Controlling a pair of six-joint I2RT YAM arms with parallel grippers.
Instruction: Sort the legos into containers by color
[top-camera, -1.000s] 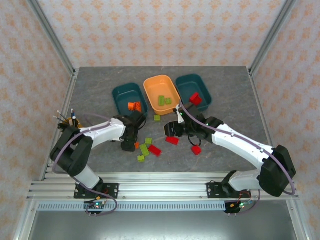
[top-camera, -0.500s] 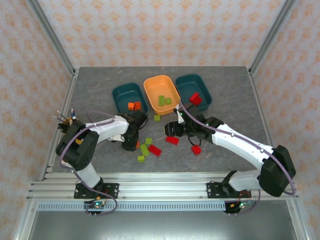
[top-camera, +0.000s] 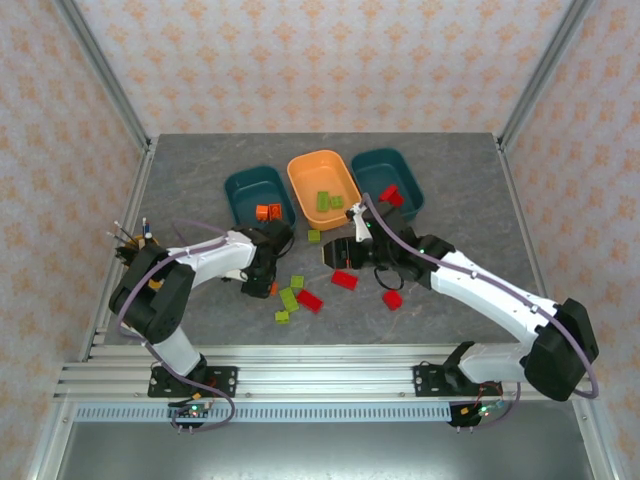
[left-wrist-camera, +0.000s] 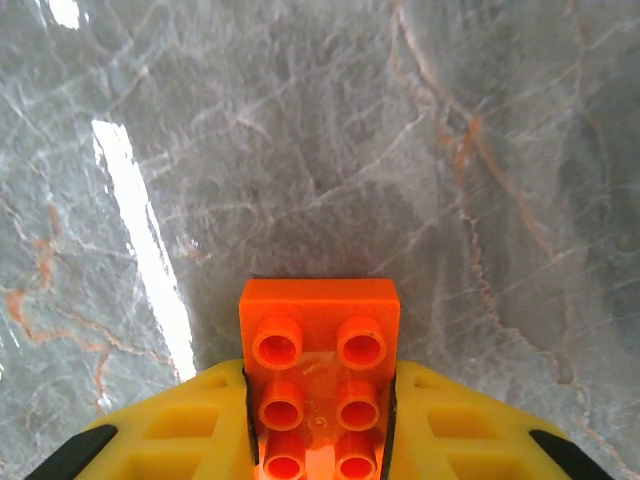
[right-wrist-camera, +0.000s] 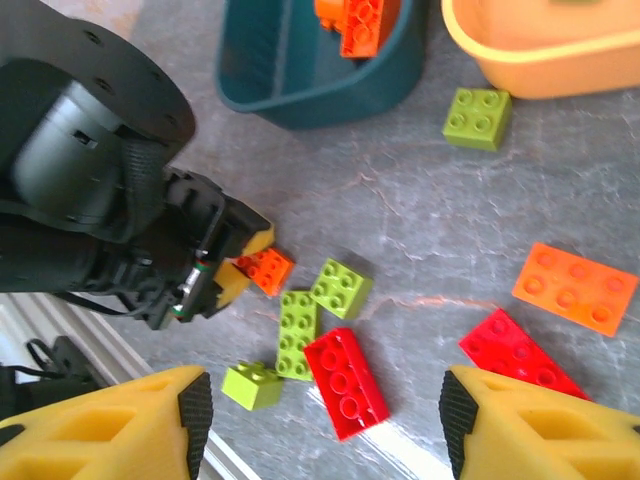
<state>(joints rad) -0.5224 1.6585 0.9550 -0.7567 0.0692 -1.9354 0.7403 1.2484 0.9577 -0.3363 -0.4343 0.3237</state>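
Bench (top-camera: 190, 170) of grey marbled stone, with my two arms reaching in from the near edge. At left, my left pincer (left-wrist-camera: 320, 385) is clamped on a small orange plastic lego brick (left-wrist-camera: 320, 340). Its yellow fingers (left-wrist-camera: 180, 435) press the brick's two smooth long sides, studs up, low at the bench beside the loose pile. The brick looks hard, light and stiff, so it should not crush. Its glossy walls could slip, so this flat side-to-side hold seems right. Behind it is the left dark teal plastic tray (top-camera: 240, 188), holding orange bricks (top-camera: 267, 212), its likely home. In the centre is the orange tray (top-camera: 303, 172) with lime green bricks (top-camera: 327, 200). Loose lime bricks (right-wrist-camera: 298, 335) and red bricks (right-wrist-camera: 345, 385) lie on the bench. At right is the second teal tray (top-camera: 400, 165), and my right pincer (right-wrist-camera: 320, 405) hovers half open and empty above the loose pieces.
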